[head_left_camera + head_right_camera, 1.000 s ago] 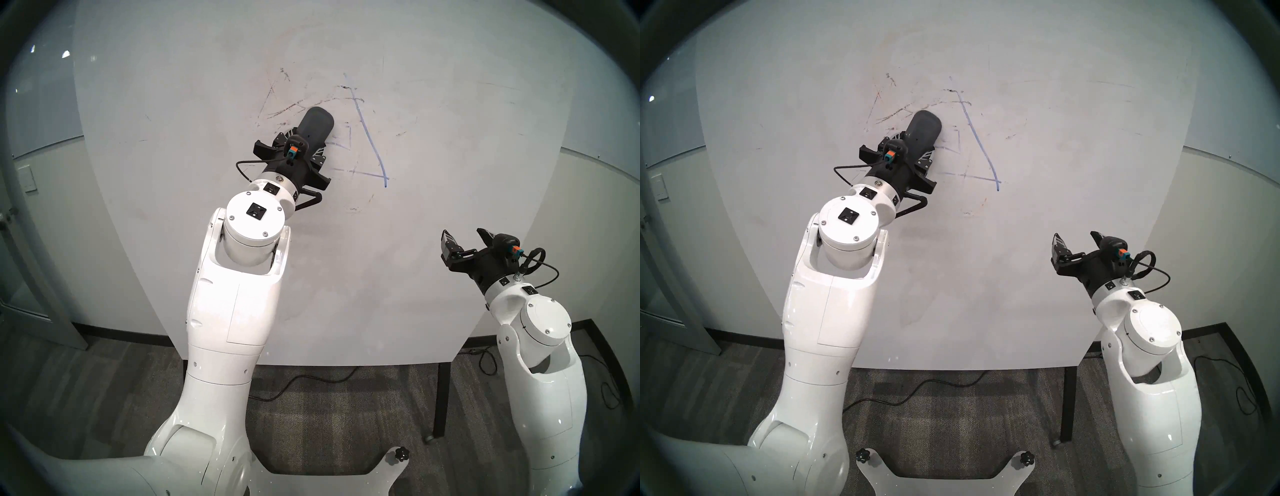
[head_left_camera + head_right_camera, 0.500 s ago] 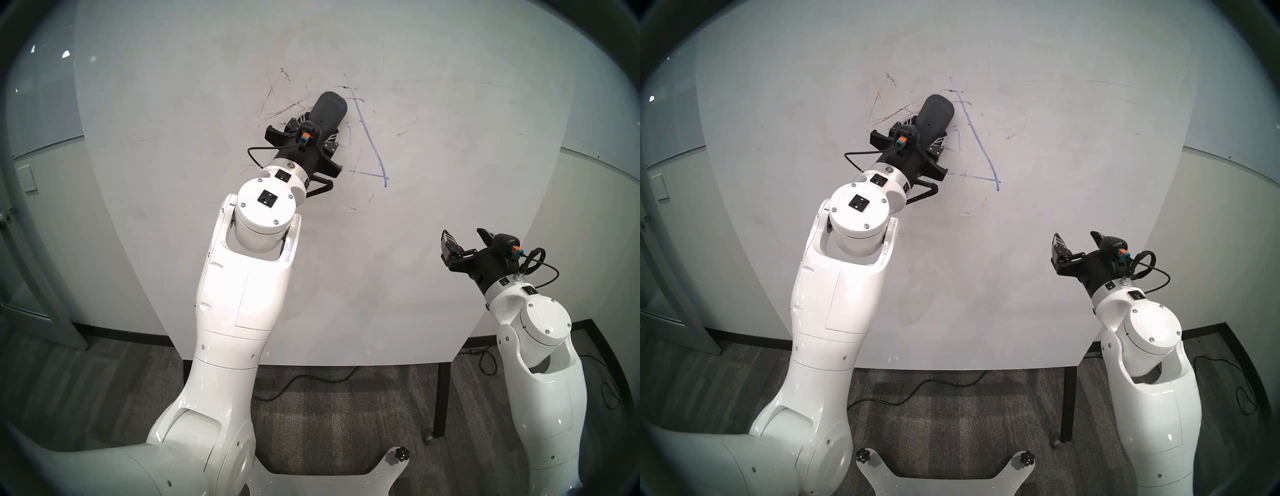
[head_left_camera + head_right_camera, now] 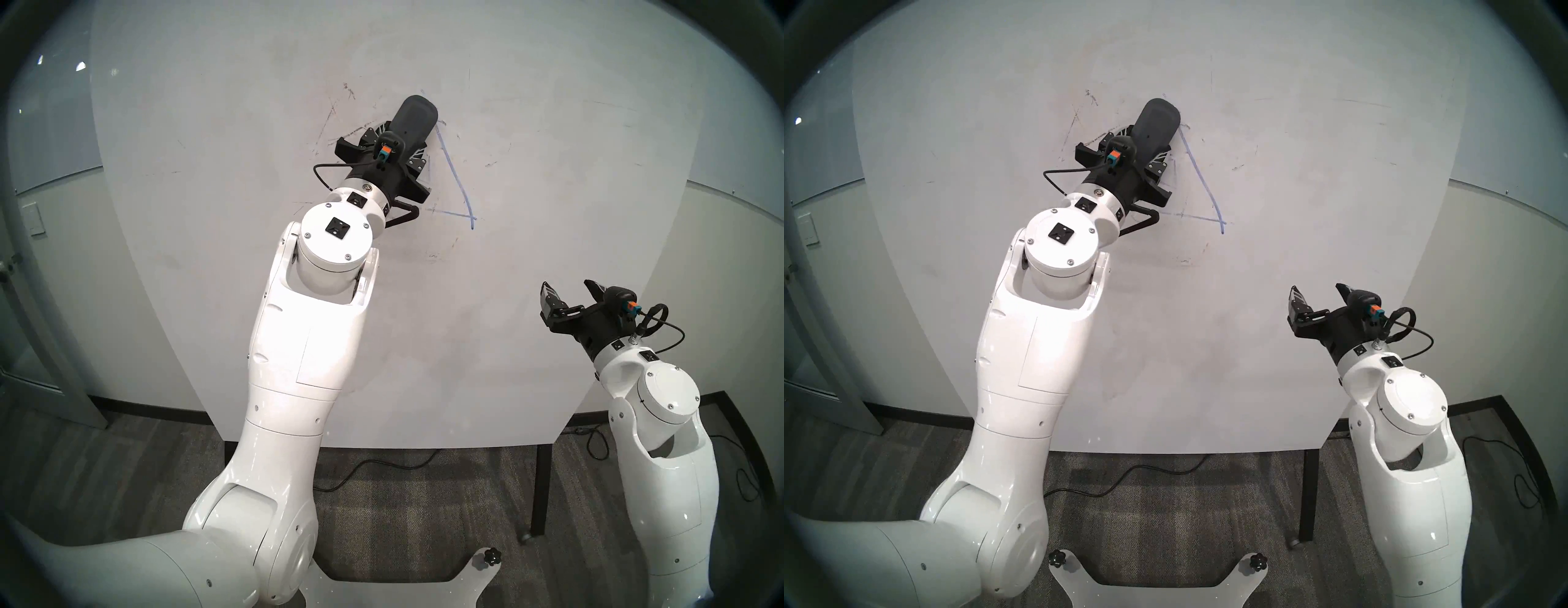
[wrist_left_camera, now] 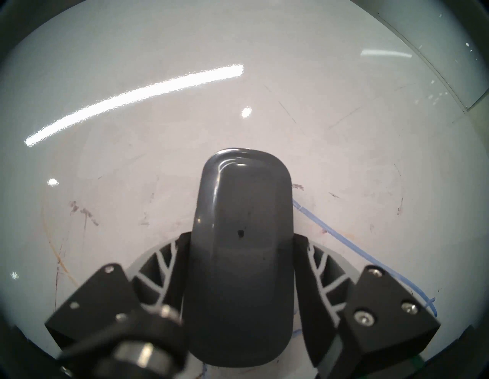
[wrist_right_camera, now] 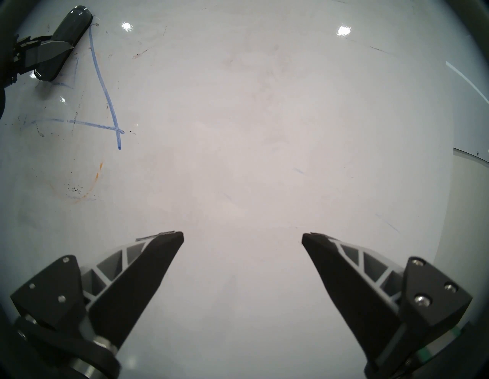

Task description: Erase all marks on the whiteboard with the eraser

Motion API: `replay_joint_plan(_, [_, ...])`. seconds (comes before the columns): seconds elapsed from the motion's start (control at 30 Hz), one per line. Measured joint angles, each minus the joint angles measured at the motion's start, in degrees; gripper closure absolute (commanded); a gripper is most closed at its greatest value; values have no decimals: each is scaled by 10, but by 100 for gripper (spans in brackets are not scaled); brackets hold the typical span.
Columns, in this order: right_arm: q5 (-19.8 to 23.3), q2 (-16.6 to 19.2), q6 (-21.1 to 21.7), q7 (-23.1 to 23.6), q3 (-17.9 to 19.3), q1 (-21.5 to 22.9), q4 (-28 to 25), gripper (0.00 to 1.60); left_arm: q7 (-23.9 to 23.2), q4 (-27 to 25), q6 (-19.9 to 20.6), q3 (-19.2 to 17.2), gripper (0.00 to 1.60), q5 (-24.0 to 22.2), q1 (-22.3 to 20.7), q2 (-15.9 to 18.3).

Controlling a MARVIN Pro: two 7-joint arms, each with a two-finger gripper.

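The left hand [image 3: 402, 135] is clamped on the eraser [image 3: 413, 121], which lies against the whiteboard [image 3: 551, 339] at the blue triangle's [image 3: 456, 178] apex. The right hand [image 3: 568, 297] is spread wide, empty. Risk: uneven pad contact would leave streaks; excess pressure could shift the eraser in the grip

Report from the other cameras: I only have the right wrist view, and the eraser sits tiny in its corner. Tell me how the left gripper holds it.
Observer: The left gripper is shut on the eraser, one finger on each long side.
Operator: Say what lies left of the eraser.
Observer: Faint dark streaks remain there on the whiteboard.
Operator: Describe the board's support.
Observer: A black leg stands on grey carpet.
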Motion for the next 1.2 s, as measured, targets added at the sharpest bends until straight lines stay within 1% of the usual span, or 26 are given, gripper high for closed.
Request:
replay_joint_plan(0.4, [0,0,0,0,0,0,0,0,-1,18,-10,0,160,-3,-27,-8])
replay_joint_plan(0.73, [0,0,0,0,0,0,0,0,-5,19,-6,1,160,-3,-30,-9])
replay_joint_plan(0.93, [0,0,0,0,0,0,0,0,-19,16,1,14,160,0,-24,-7])
replay_joint_plan(1.2, [0,0,0,0,0,0,0,0,-41,18,5,37,160,9,1,7])
